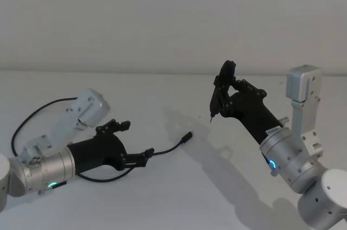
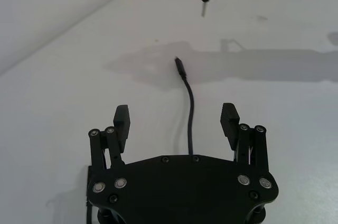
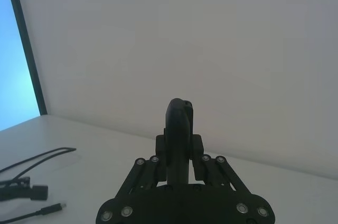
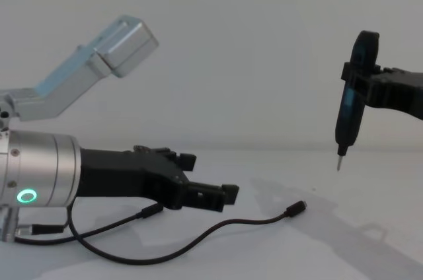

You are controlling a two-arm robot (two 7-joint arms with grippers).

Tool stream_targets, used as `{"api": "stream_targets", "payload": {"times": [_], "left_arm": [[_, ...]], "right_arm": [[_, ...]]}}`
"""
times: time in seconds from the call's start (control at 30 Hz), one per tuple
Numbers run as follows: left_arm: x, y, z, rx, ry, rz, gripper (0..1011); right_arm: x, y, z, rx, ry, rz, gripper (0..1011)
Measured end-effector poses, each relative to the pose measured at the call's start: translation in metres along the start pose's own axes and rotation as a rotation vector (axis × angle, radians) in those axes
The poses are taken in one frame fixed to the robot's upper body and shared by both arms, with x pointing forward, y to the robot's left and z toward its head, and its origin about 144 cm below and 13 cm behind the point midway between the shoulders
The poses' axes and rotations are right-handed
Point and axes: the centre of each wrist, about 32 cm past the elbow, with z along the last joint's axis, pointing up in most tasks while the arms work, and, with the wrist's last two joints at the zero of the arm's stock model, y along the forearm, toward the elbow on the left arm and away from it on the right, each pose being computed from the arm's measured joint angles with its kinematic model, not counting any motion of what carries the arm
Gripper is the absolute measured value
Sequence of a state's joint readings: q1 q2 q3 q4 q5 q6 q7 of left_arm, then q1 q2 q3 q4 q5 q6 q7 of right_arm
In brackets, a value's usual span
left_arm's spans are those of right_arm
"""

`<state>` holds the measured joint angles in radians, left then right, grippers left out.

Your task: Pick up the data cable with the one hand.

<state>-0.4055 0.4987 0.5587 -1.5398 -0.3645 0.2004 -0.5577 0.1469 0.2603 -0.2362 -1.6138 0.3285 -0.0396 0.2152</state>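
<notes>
1. Two fingers of the left gripper (image 2: 176,114) stand wide apart and empty, low over the white table (image 1: 190,197).
2. The data cable (image 2: 190,108) lies on the table, running out between them.
3. A clean pick likely means lowering until both pads flank the thin cable, then closing fully.
4. The right gripper (image 1: 227,84) hangs raised, clamped on a pen-like tool (image 4: 346,118).
</notes>
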Motion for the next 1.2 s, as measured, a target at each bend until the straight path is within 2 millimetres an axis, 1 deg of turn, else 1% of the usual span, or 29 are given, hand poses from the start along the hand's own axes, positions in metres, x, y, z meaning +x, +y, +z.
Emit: {"api": "stream_targets", "payload": {"times": [0.17,0.57,1.2], "left_arm": [[0.005,-0.005,0.002,0.028,-0.002,-0.038,1001],[0.011,-0.017,0.004,0.077,-0.007,-0.070,1001],[0.011,-0.031,-0.001,0.146,0.012,-0.089,1001]], "right_arm": [[0.000,0.002,0.000,0.003,0.006,0.005,275],[0.000,0.004,0.000,0.006,0.025,0.014,275],[0.003,0.001,-0.004,0.004,0.057,0.016,274]]}}
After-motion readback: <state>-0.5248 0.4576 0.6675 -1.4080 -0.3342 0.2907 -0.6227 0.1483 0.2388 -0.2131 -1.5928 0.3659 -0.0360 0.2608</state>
